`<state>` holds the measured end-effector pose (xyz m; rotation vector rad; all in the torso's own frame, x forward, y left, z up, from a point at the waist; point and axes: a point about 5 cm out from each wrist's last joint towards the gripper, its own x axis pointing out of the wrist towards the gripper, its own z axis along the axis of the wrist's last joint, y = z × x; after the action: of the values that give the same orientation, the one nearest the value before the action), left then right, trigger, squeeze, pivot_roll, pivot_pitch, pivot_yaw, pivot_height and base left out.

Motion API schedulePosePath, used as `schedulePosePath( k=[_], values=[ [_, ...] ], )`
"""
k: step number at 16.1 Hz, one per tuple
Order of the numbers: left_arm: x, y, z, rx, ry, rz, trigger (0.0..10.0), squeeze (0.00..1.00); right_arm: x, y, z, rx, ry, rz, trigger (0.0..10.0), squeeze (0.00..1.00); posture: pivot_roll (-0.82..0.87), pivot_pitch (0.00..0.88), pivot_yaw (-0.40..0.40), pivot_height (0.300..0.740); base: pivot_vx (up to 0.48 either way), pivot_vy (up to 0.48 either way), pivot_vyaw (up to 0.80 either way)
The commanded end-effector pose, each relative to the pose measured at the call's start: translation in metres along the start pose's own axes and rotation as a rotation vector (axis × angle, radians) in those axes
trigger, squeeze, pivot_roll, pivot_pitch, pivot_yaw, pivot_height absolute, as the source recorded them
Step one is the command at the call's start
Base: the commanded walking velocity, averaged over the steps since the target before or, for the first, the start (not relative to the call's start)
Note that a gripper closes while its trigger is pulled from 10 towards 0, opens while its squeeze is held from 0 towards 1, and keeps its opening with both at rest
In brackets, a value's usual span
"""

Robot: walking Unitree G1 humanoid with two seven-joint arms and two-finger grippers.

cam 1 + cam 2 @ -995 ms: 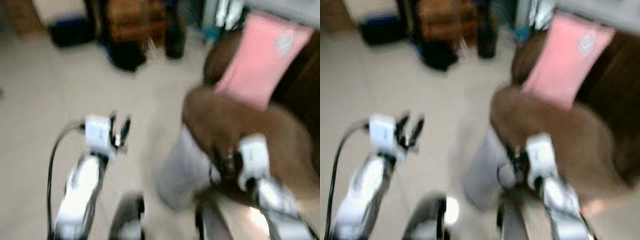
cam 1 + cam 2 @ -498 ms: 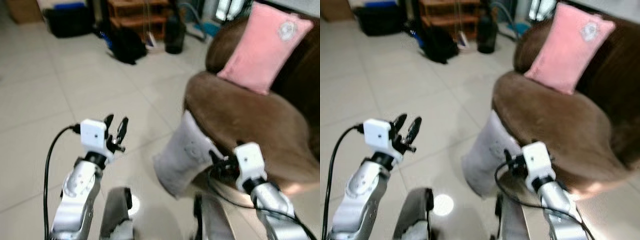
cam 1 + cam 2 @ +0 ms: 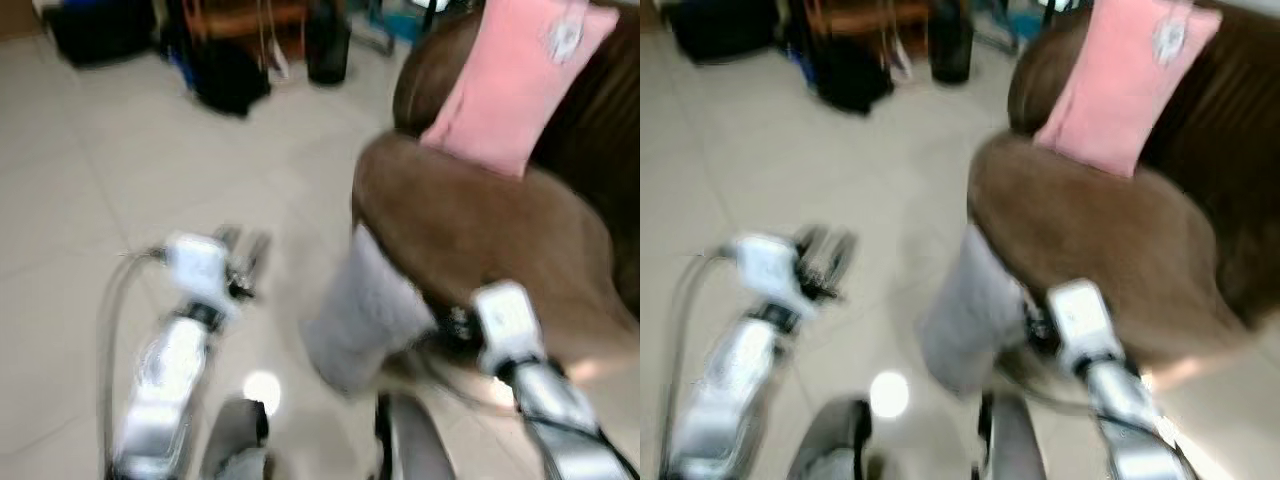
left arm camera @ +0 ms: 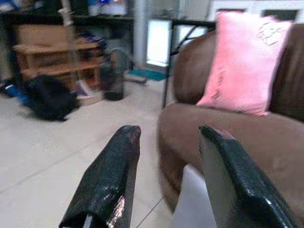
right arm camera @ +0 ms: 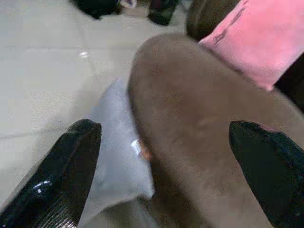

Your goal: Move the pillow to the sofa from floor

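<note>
A: Where is the grey pillow [image 3: 362,318]?

B: On the tiled floor [image 3: 120,190], standing on edge and leaning against the front of the brown sofa [image 3: 480,225]. A pink pillow [image 3: 510,80] sits on the sofa.

A: And the grippers?

B: The right gripper [image 5: 166,156] is just by the grey pillow, fingers spread wide, grasping nothing. The left gripper [image 4: 166,156] hangs over the floor, fingers apart and empty.
</note>
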<state>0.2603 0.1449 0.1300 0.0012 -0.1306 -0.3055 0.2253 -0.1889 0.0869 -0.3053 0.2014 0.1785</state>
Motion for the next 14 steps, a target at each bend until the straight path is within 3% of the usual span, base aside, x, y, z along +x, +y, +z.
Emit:
schedulePosePath(
  k=[1, 6, 10, 14],
  values=[
    [-0.0057, 0.0132, -0.0001, 0.029, 0.017, 0.036, 10.0, 0.0, 0.0033, 0.0083, 0.0075, 0.009, -0.032, 0.027, 10.0, 0.0, -0.03, 0.085, 0.019, 0.59, 0.349, 0.0, 0.0],
    [-0.0059, 0.0147, -0.0003, 0.034, 0.021, 0.035, 10.0, 0.0, 0.0037, 0.0095, 0.0045, 0.032, -0.015, 0.024, 10.0, 0.0, -0.02, 0.085, 0.02, 0.59, 0.347, 0.0, -0.63],
    [-0.0048, 0.0147, 0.0003, 0.044, 0.021, 0.033, 10.0, 0.0, 0.0042, 0.0102, 0.006, 0.03, -0.027, 0.029, 10.0, 0.0, -0.02, 0.089, 0.022, 0.59, 0.313, 0.0, 0.0],
    [-0.0064, 0.0122, -0.0049, 0.064, 0.05, 0.011, 10.0, 0.0, 0.0041, 0.0124, 0.0038, 0.044, -0.021, 0.054, 10.0, 0.0, -0.01, 0.089, 0.023, 0.57, 0.0, 0.0, 0.0]
  ],
)
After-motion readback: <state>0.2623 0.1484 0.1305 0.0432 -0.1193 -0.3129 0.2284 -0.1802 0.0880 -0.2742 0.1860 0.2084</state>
